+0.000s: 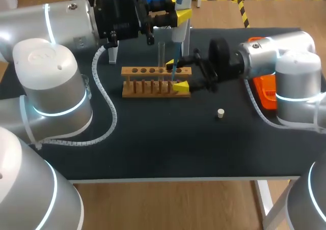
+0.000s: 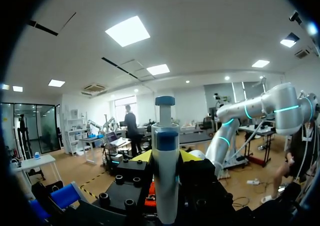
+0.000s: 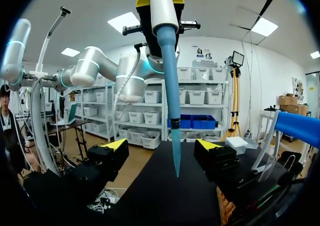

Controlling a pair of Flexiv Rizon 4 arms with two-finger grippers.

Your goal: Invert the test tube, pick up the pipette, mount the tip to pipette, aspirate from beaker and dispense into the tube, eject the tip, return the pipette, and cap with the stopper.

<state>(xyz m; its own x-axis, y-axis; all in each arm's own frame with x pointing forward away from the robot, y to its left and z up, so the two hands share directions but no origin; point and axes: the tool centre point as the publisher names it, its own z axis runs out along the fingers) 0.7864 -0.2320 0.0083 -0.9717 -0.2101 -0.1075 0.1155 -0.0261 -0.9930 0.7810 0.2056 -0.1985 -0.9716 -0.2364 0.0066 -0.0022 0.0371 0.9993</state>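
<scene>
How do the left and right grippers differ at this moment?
The left gripper is shut on the pipette, which stands upright; the right gripper is open and grips nothing. The left one sits high above the wooden rack; the right one is lower but still well above the table, by the rack's right end, with the pipette's blue tip hanging between its fingers without touching them. Both have yellow fingertips.

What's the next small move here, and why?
Probably draw the right gripper away to the right, clear of the pipette: the left gripper is shut on it, and its blue tip hangs between the open fingers of the right gripper, over the wooden rack. Whether the tip holds liquid is unclear.
</scene>
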